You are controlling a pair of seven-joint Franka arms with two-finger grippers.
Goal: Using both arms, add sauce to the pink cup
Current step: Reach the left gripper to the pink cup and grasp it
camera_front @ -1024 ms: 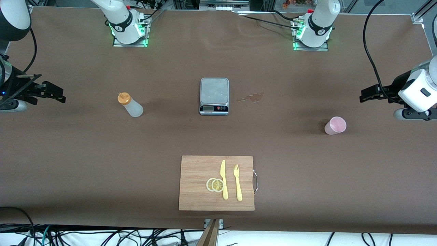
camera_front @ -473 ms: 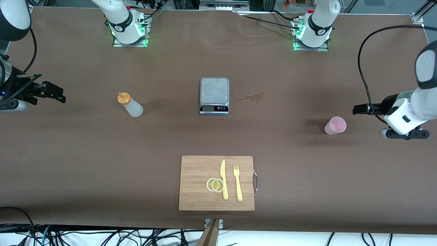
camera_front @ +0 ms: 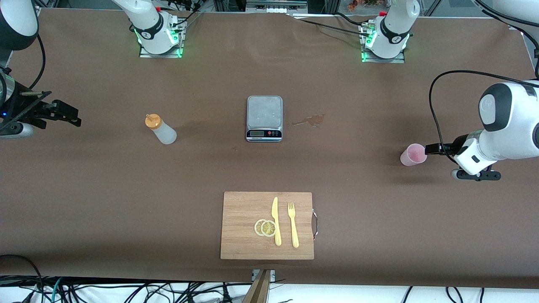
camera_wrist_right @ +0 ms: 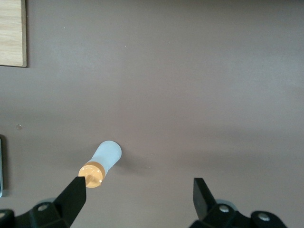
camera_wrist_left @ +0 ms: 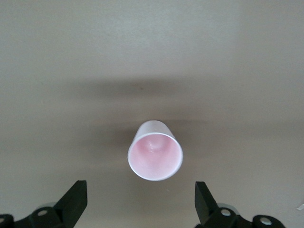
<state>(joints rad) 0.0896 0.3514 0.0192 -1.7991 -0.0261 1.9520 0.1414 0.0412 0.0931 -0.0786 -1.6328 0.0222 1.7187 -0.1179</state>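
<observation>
The sauce bottle (camera_front: 160,128), whitish with an orange cap, stands upright toward the right arm's end of the table. It also shows in the right wrist view (camera_wrist_right: 102,164). The pink cup (camera_front: 413,154) stands upright and empty toward the left arm's end. My left gripper (camera_front: 429,148) is open and empty, its tips still well above the cup. In the left wrist view the cup (camera_wrist_left: 155,152) sits ahead of the open left gripper (camera_wrist_left: 140,194), centred between the jaws. My right gripper (camera_front: 76,120) is open and empty, well apart from the bottle; the right wrist view (camera_wrist_right: 138,190) shows the same.
A grey kitchen scale (camera_front: 264,118) stands mid-table, with a brown spill stain (camera_front: 309,120) beside it. Nearer the camera lies a wooden cutting board (camera_front: 242,210) bearing a yellow knife (camera_front: 276,221), a fork (camera_front: 292,225) and lemon slices (camera_front: 265,227).
My left arm has swung down and in toward the pink cup, bringing its open gripper nearer, but still well above it. The right arm, bottle and cup have not moved.
</observation>
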